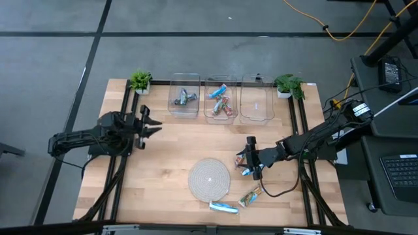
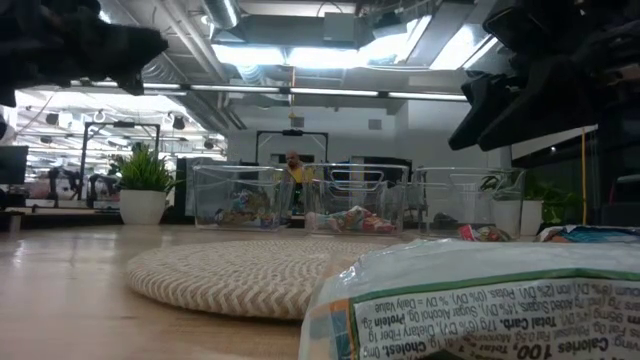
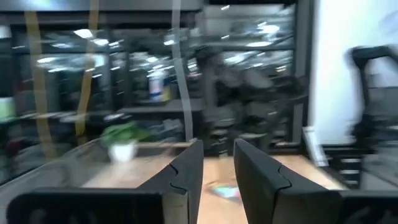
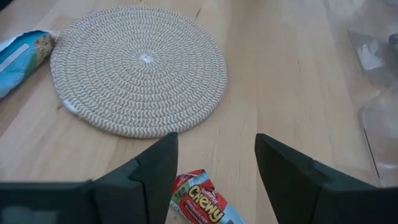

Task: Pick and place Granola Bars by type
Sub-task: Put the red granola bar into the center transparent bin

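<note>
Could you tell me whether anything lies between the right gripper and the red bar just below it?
Nothing visible does: the open right gripper hangs over the red bar, with bare table around; the woven mat lies apart.

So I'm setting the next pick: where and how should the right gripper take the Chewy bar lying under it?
Grip the Chewy bar across its narrow width, near mid-length, coming straight down. It lies flat on the table, apart from the woven mat, and the right gripper hangs open above it, one finger to each side.

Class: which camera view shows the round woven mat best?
The right wrist view: the woven mat shows whole, coils clear. The high view shows it small; the low view shows it flattened; the left wrist view misses it.
</note>
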Action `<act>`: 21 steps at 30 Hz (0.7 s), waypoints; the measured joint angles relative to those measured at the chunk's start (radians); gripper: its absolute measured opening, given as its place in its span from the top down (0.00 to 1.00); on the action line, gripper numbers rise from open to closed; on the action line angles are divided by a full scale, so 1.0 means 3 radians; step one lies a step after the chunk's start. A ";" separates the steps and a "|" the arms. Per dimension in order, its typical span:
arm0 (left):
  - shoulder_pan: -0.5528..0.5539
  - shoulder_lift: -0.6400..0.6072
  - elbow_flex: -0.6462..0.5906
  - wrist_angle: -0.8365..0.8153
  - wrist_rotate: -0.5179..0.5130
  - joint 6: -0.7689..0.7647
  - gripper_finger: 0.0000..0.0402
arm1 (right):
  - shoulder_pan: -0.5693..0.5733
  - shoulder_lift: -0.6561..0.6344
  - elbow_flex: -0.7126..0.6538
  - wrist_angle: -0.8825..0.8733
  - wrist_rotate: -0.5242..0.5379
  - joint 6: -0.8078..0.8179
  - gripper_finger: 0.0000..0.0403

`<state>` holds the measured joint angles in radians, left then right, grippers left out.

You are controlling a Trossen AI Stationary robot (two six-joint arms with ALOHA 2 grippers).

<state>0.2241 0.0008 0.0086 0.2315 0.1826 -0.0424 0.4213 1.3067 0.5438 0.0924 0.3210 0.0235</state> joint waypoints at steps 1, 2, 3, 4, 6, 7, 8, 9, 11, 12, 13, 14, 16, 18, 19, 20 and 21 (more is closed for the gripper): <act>0.0000 -0.0001 0.0000 -0.0031 -0.0107 0.0012 0.80 | 0.0000 0.0001 0.0000 -0.0001 0.0000 0.0001 0.46; 0.0000 -0.0001 0.0000 -0.0029 -0.0200 0.0021 0.80 | 0.0000 0.0000 0.0000 -0.0002 0.0000 0.0010 0.46; 0.0000 -0.0002 0.0000 -0.0051 -0.0289 0.0043 0.81 | 0.0000 0.0000 0.0000 -0.0006 0.0000 0.0030 0.46; 0.0000 -0.0001 0.0000 -0.0138 -0.0381 0.0057 0.81 | 0.0000 0.0000 0.0000 -0.0020 0.0000 0.0079 0.46; 0.0000 -0.0002 0.0000 -0.0399 -0.0522 0.0063 0.82 | 0.0000 0.0000 0.0000 -0.0057 -0.0002 0.0129 0.46; 0.0000 -0.0002 0.0000 -0.0496 -0.0574 0.0058 0.82 | 0.0000 0.0000 0.0000 -0.0078 -0.0006 0.0167 0.46; 0.0000 -0.0002 0.0000 -0.0590 -0.0620 0.0052 0.82 | 0.0000 0.0000 0.0000 -0.0101 -0.0016 0.0176 0.46; 0.0000 -0.0002 0.0000 -0.0705 -0.0658 0.0051 0.83 | 0.0000 0.0000 0.0000 -0.0122 -0.0017 0.0178 0.46; 0.0001 0.0006 0.0002 -0.0721 -0.0678 0.0091 0.83 | 0.0000 0.0001 0.0000 -0.0145 -0.0019 0.0172 0.46; 0.0001 0.0005 0.0001 -0.0682 -0.0667 0.0099 0.83 | 0.0000 0.0001 0.0000 -0.0146 -0.0022 0.0169 0.46; 0.0001 0.0004 0.0001 -0.0660 -0.0643 0.0105 0.83 | -0.0001 0.0000 0.0000 -0.0144 -0.0020 0.0169 0.46; 0.0001 0.0003 0.0001 -0.0672 -0.0607 0.0132 0.83 | -0.0001 0.0000 0.0000 -0.0143 -0.0020 0.0170 0.46; 0.0001 0.0004 0.0001 -0.0695 -0.0541 0.0173 0.83 | -0.0001 0.0001 0.0000 -0.0143 -0.0020 0.0170 0.46; 0.0000 0.0004 0.0001 -0.0711 -0.0551 0.0180 0.83 | -0.0001 0.0001 0.0000 -0.0143 -0.0022 0.0168 0.46; 0.0001 0.0005 0.0001 -0.0718 -0.0568 0.0178 0.83 | -0.0001 0.0000 0.0000 -0.0142 -0.0022 0.0167 0.46; 0.0001 0.0004 0.0001 -0.0718 -0.0571 0.0178 0.83 | -0.0001 0.0001 0.0000 -0.0140 -0.0022 0.0165 0.46; 0.0000 0.0006 0.0001 -0.0718 -0.0570 0.0178 0.83 | -0.0001 0.0001 0.0000 -0.0140 -0.0022 0.0161 0.46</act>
<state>0.2242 0.0025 0.0090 0.0161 0.0116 0.0111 0.4210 1.3070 0.5438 0.0505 0.3145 0.0717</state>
